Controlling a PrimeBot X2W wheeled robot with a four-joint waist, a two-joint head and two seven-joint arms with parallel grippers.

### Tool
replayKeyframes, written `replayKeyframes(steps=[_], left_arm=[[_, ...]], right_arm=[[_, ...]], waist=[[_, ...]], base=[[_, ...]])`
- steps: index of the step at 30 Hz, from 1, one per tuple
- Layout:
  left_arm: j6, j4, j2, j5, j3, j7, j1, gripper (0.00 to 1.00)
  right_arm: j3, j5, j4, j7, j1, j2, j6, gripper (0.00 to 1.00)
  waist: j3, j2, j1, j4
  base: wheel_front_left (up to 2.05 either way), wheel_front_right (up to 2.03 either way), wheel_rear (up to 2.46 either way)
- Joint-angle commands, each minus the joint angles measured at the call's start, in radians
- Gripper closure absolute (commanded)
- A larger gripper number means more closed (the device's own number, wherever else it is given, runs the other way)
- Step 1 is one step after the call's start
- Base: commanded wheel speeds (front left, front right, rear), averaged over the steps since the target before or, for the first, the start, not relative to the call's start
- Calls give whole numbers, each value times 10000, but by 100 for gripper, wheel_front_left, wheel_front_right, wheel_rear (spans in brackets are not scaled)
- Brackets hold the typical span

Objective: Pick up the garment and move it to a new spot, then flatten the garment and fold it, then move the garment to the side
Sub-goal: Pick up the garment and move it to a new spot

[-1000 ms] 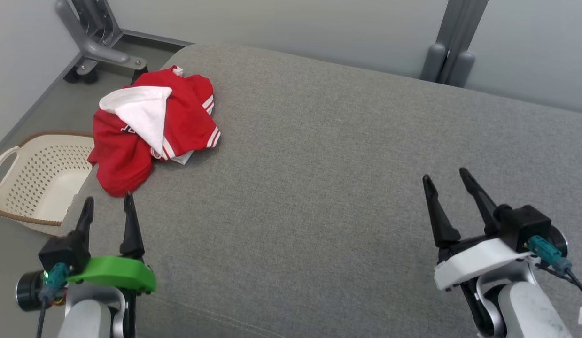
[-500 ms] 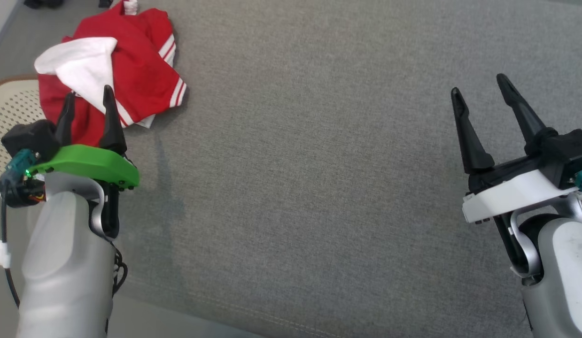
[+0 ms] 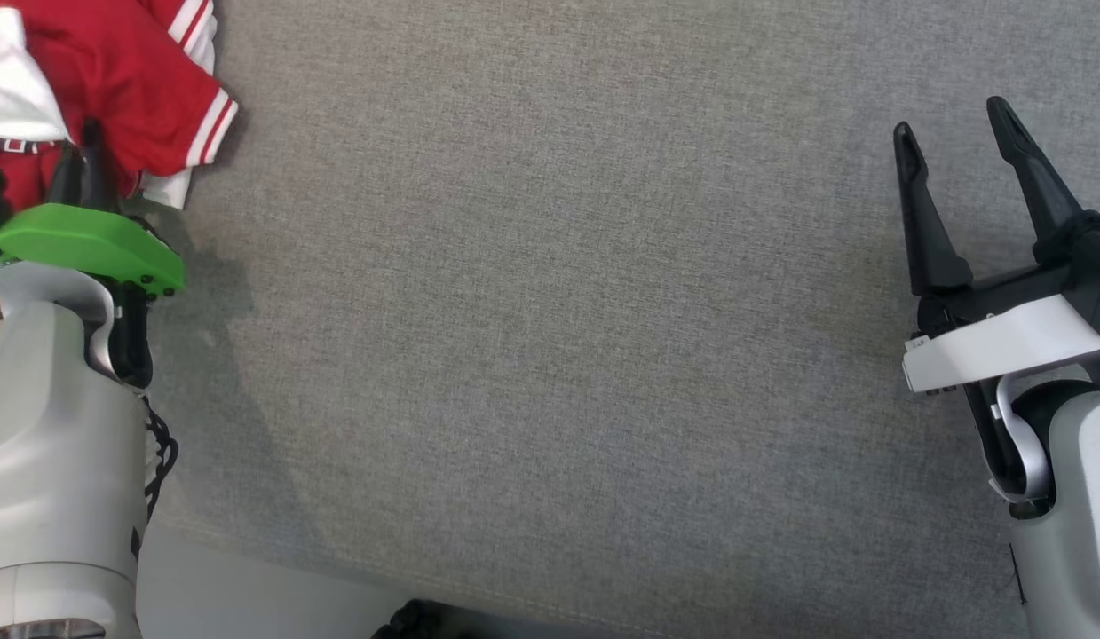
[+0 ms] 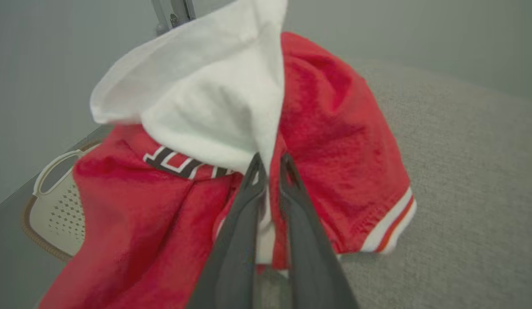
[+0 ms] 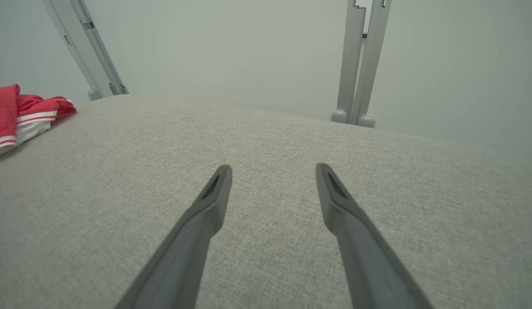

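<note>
**Left gripper (image 4: 268, 161) pinches the garment (image 4: 334, 128); right gripper (image 5: 272, 169) spread**

The left gripper's two fingers press almost together on a white fold of the red garment, which is heaped around and beyond the tips. To their left sits a perforated cream basket (image 4: 55, 201). The right gripper's fingers stand wide apart above the grey woven cushion (image 5: 377, 180), the garment well off to their left. Beyond their tips a metal upright (image 5: 356, 64) rises against a pale wall (image 5: 231, 51).

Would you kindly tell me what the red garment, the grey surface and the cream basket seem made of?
The garment looks like soft matte knit, maybe cotton or polyester: it drapes and creases. The grey surface seems woven upholstery cloth, showing a flecked weave. The basket is likely moulded plastic: smooth, with regular holes.
</note>
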Motion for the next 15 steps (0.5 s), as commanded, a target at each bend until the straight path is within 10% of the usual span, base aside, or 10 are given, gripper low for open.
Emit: replayKeyframes(steps=[1,15], left_arm=[[-28,-281,222,56,169,-4,148,100],[455,-4751,113,1542,1350,-5,2872,100]], right_arm=[[-23,-61,11,-87,-36,22,1,0],[255,277,979,-973,695,612,1,0]], waist=[[-129,0,-2,-38],[-2477,0,-2,-683]], base=[[0,0,0],[0,0,0]])
